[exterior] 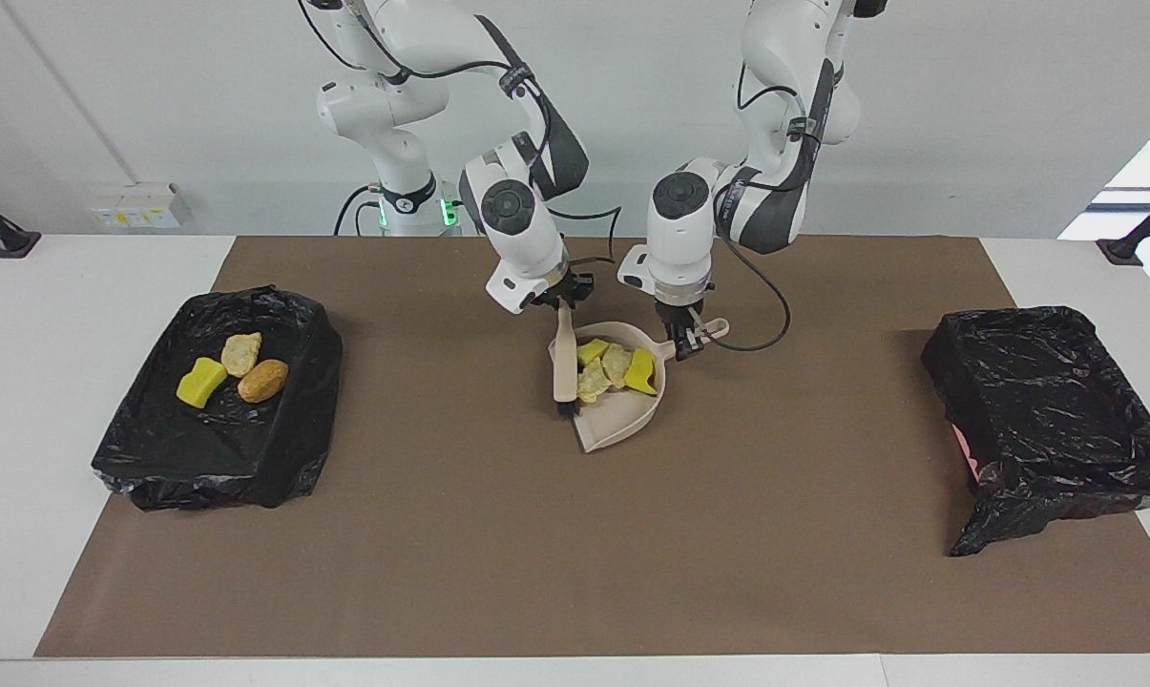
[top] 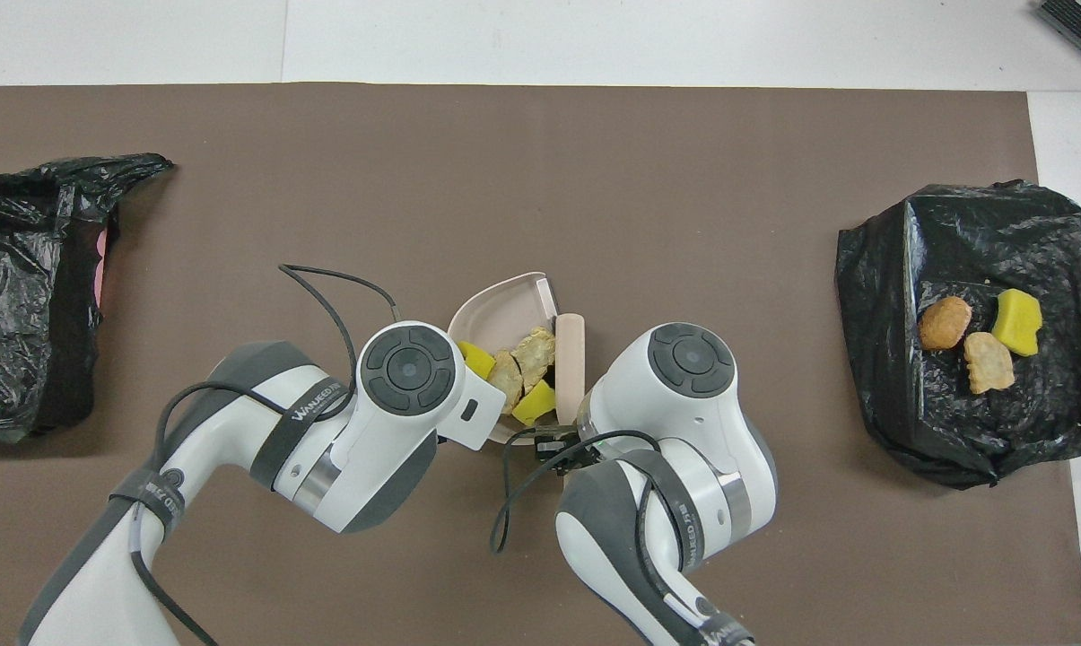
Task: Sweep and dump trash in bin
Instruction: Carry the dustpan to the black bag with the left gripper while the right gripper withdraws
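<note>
Mid-mat lies the beige dustpan point(exterior: 622, 425) point(top: 500, 309), and my left gripper point(exterior: 686, 342) is shut on its handle. Several scraps of trash point(exterior: 616, 367) point(top: 522, 359), yellow sponge and pale beige chunks, are piled inside it. My right gripper point(exterior: 560, 301) is shut on the beige brush point(exterior: 565, 358) point(top: 569, 359), which stands with its black bristles down at the dustpan's side toward the right arm's end, against the trash. In the overhead view my left gripper is hidden under its wrist and my right one partly shows. The black-lined bin point(exterior: 202, 468) point(top: 953, 431) at the right arm's end holds three scraps point(exterior: 240, 367) point(top: 980, 336).
A second black-lined bin point(exterior: 1052, 401) point(top: 20, 287) sits at the left arm's end of the table, with a pink patch showing on its side. A brown mat point(exterior: 575, 553) covers the table between the bins. Black cables hang from both wrists near the dustpan.
</note>
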Controlling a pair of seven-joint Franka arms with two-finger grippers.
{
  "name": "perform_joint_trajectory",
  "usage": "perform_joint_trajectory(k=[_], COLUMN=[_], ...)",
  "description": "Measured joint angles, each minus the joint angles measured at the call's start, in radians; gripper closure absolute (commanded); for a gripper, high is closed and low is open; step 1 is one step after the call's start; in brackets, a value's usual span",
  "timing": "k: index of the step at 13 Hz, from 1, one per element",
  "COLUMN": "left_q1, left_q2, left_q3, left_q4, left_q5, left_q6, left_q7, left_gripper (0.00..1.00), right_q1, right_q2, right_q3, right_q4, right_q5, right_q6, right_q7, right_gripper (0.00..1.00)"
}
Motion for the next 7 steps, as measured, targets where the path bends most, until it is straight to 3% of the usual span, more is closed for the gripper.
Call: perform_joint_trajectory(k=[4, 7], left_q1=[0.044, 0.06], left_q2=[0.0, 0.0], left_q3=[0.002, 0.001], left_q4=[-0.004, -0.008], left_q5=[-0.001, -0.004], left_q6=[0.006, 0.027], left_q7=[0.115, 0.154], left_gripper=[1.0, 1.0], right_q1=[-0.072, -0.116], right_q2=[-0.081, -0.148], right_q3=[-0.011, -0.013], right_q4=[0.079, 0.122], right_q5=[-0.015, -0.098], right_q6=[-0.178, -0.334], right_q7=[-0.002, -0.007], right_gripper=[1.0, 1.0])
